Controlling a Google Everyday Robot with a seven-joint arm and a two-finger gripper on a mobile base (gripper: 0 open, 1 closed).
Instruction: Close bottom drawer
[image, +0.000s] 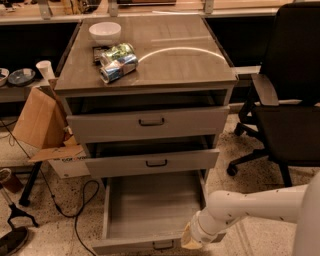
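Work on the closing step has barely begun, we judge: the bottom drawer (150, 207) stands pulled far out toward us at the foot of the cabinet, its grey tray open to view and its front panel at the near edge of the scene. Our gripper (190, 241) sits at the near right corner of that panel, just right of the small dark handle (163, 244). We cannot tell how far it is open, nor whether it has hold of anything. The next move, as we see it, calls for a straight push on the panel toward the far side, kept square so the tray does not skew. The middle drawer (152, 163) and top drawer (150, 123) above stand slightly out too. As for writing, a cardboard box (37, 120) at left bears dark print that is cut off and unreadable, and the drink cans (116, 61) on the table (180, 65) show no label we can read.
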